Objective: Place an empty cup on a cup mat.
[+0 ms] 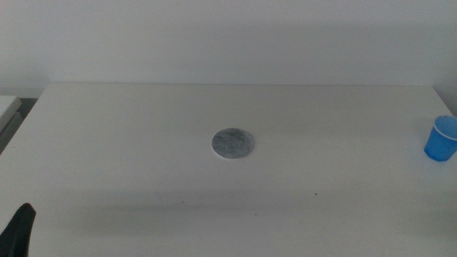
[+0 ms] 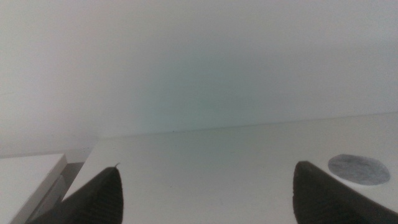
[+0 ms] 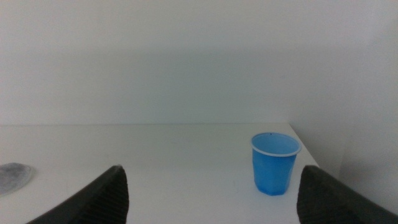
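Note:
The blue cup [image 1: 441, 138] stands upright near the table's right edge; the right wrist view shows it [image 3: 274, 163] upright and empty. The grey cup mat [image 1: 233, 143] lies flat at the table's middle, bare; it also shows in the left wrist view [image 2: 359, 169] and at the edge of the right wrist view [image 3: 12, 177]. My left gripper [image 2: 205, 193] is open and empty, raised at the front left; one jaw tip [image 1: 19, 230] shows in the middle view. My right gripper [image 3: 211, 196] is open and empty, back from the cup, out of the middle view.
The white table [image 1: 143, 143] ends at a white wall behind. A second white surface [image 1: 7, 107] stands off the table's left edge, with a dark gap between.

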Robot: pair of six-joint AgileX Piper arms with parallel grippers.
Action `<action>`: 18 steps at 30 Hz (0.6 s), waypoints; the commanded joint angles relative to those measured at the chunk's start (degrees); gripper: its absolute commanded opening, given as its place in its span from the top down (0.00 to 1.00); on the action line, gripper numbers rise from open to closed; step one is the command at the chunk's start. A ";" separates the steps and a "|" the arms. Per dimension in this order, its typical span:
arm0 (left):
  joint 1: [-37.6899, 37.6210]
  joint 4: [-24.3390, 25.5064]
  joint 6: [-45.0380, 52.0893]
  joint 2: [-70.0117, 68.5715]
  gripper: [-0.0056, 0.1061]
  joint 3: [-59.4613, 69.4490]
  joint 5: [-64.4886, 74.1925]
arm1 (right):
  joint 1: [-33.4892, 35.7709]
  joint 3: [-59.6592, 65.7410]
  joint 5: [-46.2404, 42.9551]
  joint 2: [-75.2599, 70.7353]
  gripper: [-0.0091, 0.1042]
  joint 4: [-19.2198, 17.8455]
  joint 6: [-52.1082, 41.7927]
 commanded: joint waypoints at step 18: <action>-0.10 -0.15 -0.16 -0.21 0.11 -0.02 -0.32 | -0.29 -30.40 21.28 19.59 0.14 4.12 -0.25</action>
